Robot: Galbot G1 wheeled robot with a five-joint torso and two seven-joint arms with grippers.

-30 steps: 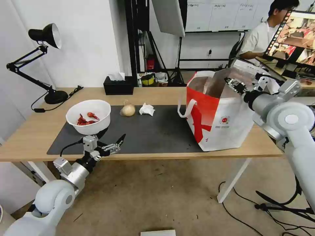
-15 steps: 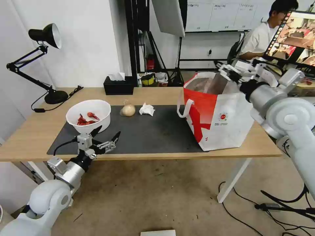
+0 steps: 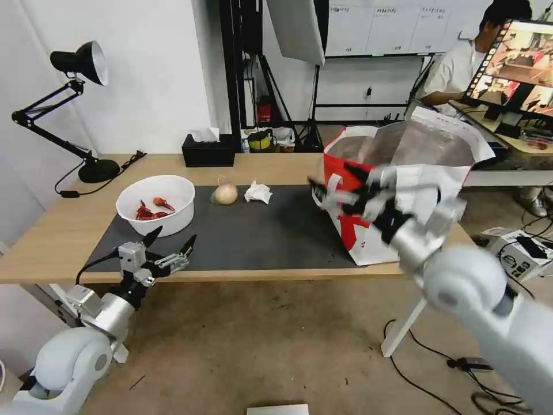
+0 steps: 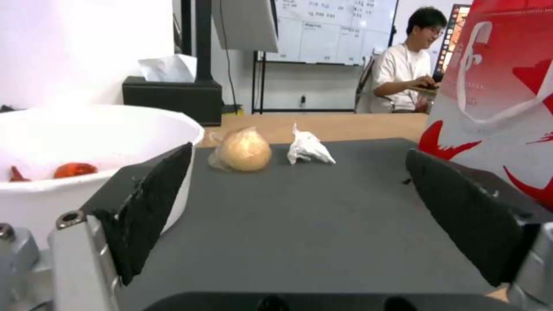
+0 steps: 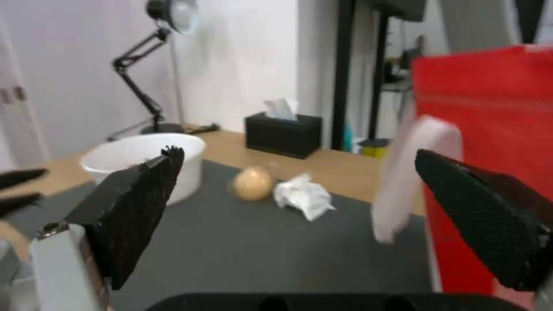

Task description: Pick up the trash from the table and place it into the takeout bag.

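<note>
On the table [image 3: 52, 236], a white bowl [image 3: 155, 204] with red shells stands at the left end of the dark mat [image 3: 259, 230]. A beige onion-like lump [image 3: 224, 193] and a crumpled white tissue [image 3: 257, 192] lie behind the mat's middle. The white and red takeout bag [image 3: 429, 141] stands open at the right. My left gripper [image 3: 171, 239] hovers open at the table's front edge, below the bowl [image 4: 69, 142]. My right gripper [image 3: 333, 178] is open and empty in front of the bag's red side, beside its white handle [image 5: 403, 185], facing the lump [image 5: 252, 183] and tissue [image 5: 304, 196].
A black tissue box [image 3: 208, 151] sits at the table's back edge. A black desk lamp [image 3: 86, 167] stands at the back left corner with its cable trailing along the left edge. Bare mat lies between the two grippers.
My right arm has swung from above the bag's mouth down to its front left side. My left gripper has drifted a little left.
</note>
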